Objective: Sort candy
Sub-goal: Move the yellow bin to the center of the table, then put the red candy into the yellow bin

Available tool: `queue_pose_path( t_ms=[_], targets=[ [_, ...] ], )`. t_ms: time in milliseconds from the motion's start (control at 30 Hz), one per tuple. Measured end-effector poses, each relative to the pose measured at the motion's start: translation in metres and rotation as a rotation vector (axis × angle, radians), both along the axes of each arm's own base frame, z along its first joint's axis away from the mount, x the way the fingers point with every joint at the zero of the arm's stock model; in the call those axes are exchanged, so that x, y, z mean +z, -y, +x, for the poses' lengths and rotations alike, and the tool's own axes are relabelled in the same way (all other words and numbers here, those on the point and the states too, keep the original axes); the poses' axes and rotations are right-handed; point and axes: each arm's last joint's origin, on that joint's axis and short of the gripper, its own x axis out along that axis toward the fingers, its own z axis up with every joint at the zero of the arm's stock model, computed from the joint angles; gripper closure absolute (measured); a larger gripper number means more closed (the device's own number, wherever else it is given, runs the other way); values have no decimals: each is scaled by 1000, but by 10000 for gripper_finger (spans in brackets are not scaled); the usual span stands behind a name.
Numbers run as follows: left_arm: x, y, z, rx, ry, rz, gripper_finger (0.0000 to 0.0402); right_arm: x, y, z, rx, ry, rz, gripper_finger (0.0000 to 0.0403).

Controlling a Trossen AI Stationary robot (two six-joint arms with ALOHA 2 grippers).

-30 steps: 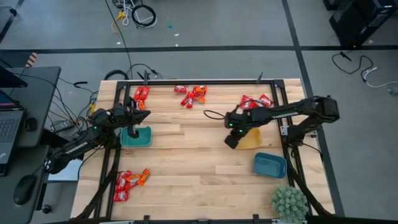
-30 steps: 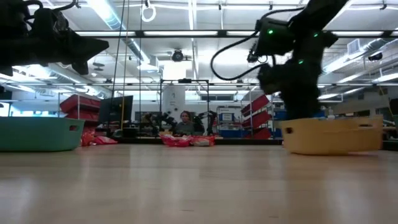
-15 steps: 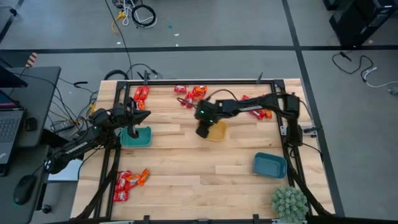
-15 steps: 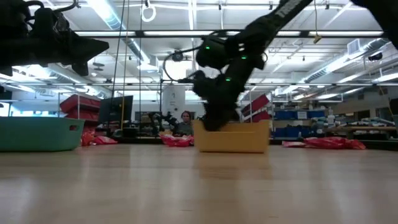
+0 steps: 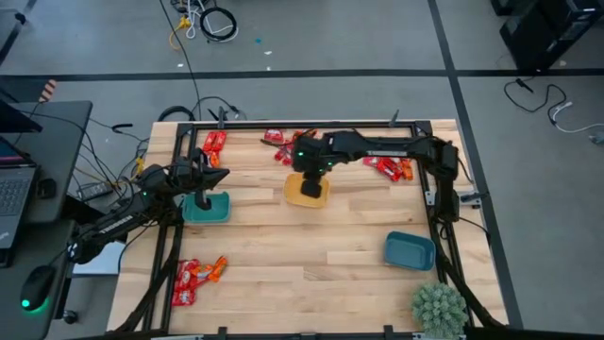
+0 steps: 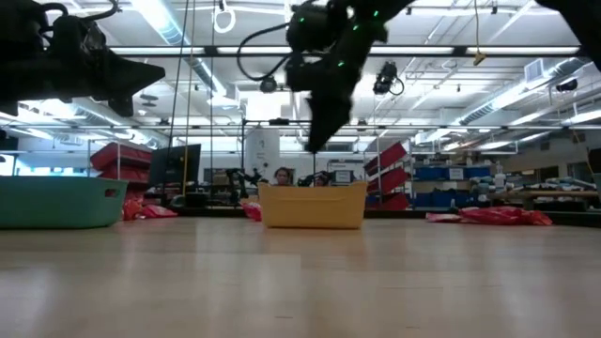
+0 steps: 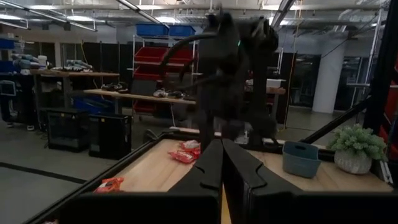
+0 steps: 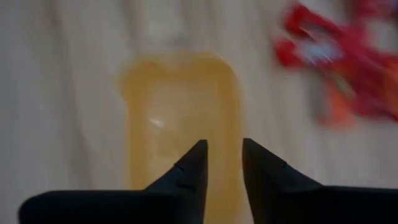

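The yellow bowl (image 5: 307,192) stands by its base on the wood table near the middle, toward the far edge. My right gripper (image 8: 224,146) hangs open straight above it, fingers pointing down, clear of the rim in the low view (image 6: 313,143). Red and orange candy lies in piles at the far edge (image 5: 289,144), the far right (image 5: 392,166), the far left (image 5: 215,142) and the near left (image 5: 196,274). My left gripper (image 7: 221,149) is shut and empty above the teal bowl (image 5: 206,208) at the left.
A blue bowl (image 5: 409,250) sits at the near right, with a potted plant (image 5: 439,307) at the near right corner. A black frame (image 5: 283,124) rims the table. Bare wood lies between the bowls.
My right gripper has dragged the yellow bowl from the table's right side toward the left and the far edge, sliding it along the wood. The bowl now rests near the middle, and the gripper has risen out of it and rolled at the wrist.
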Motion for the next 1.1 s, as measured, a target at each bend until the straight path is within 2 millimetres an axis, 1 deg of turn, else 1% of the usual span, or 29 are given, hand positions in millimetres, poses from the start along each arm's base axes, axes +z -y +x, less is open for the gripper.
queue_pose_path(
  t_ms=[100, 200, 433, 500, 567, 700, 833, 1100],
  targets=[
    [-3, 0, 0, 0, -28, -16, 394, 4, 11, -28, -105, -124, -101, 288],
    [-6, -1, 1, 0, -55, -34, 394, -5, 30, -56, -207, -170, -99, 269],
    [-9, -1, 1, 0, -78, -51, 394, -46, 76, -120, -393, -225, -58, 233],
    [-9, -1, 1, -1, -79, -53, 394, -57, 89, -135, -451, -237, -47, 222],
    [-9, -1, 1, -1, -80, -54, 394, -67, 97, -147, -495, -254, -35, 211],
    [-9, -1, 1, -1, -80, -54, 394, -77, 108, -163, -557, -269, -20, 188],
    [-9, -1, 1, -1, -81, -55, 394, -81, 114, -172, -592, -283, -9, 172],
    [-10, -1, 1, 0, -93, -58, 394, -97, 115, -183, -617, -271, -11, 173]
  ],
)
